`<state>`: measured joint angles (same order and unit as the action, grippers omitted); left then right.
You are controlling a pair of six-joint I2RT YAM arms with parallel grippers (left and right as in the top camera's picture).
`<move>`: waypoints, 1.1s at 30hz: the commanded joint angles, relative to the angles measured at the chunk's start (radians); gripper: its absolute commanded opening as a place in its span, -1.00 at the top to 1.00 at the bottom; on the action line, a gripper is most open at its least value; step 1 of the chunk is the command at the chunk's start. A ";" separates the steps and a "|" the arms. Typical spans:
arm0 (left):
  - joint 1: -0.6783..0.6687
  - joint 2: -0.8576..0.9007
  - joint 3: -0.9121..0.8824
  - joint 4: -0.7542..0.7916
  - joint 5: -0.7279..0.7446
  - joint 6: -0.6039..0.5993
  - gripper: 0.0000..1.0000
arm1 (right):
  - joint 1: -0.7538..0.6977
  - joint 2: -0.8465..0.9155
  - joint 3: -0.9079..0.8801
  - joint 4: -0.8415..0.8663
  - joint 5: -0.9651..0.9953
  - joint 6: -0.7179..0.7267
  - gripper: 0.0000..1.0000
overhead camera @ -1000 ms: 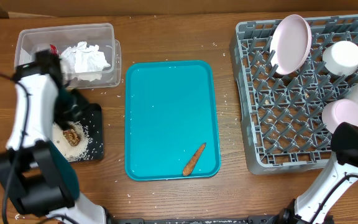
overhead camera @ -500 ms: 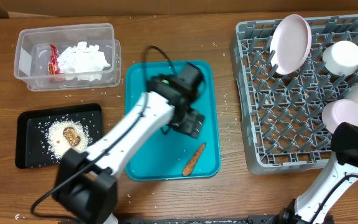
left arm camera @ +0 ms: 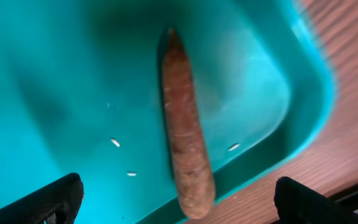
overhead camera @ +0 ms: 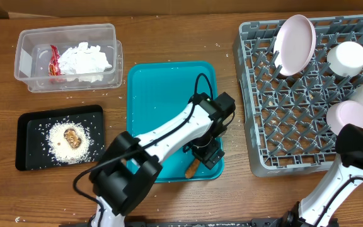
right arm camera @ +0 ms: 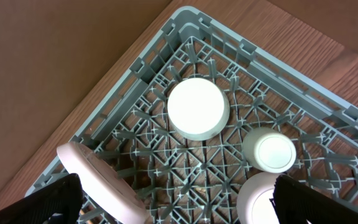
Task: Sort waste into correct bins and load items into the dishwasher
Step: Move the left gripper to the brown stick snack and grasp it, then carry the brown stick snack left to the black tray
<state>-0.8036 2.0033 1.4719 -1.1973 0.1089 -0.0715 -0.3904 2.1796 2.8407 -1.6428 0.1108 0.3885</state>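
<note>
My left claw (overhead camera: 205,155): spread open, one finger on each side of the orange-brown tapered food stick (left arm camera: 184,149), gripping nothing.
Food stick: lies flat in the near right corner of the teal rectangular plastic tray (overhead camera: 162,94), blunt end by the rim, a few white grains beside it.
Change, left arm: a second ago I was over the black shallow tray of rice (overhead camera: 30,126) by the left edge. Half a second ago I was over the middle of the teal tray. Now I hang above the stick.
Change, everything else: the stick, the trays and the dishes lie where they lay.
My right claw (right arm camera: 179,211): fingers wide apart and empty, parked above the grey plastic dish rack (overhead camera: 251,126) at the right edge, as before.
Rack load: pink round plate (overhead camera: 295,43) on edge, white cup (overhead camera: 347,58) and pink bowl (overhead camera: 348,116) upside down.
Clear plastic bin (overhead camera: 24,63): far left corner, holding crumpled white paper (overhead camera: 87,60) and a red wrapper (overhead camera: 54,60).
Writing: the wrapper's print is too small to read.
</note>
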 commanded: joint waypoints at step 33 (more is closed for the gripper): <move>-0.001 0.090 -0.048 -0.025 -0.069 -0.240 0.58 | 0.002 -0.019 0.000 0.002 0.004 0.002 -1.00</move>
<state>-0.8036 2.0827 1.3933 -1.2148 0.0540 -0.2890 -0.3904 2.1799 2.8407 -1.6432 0.1108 0.3885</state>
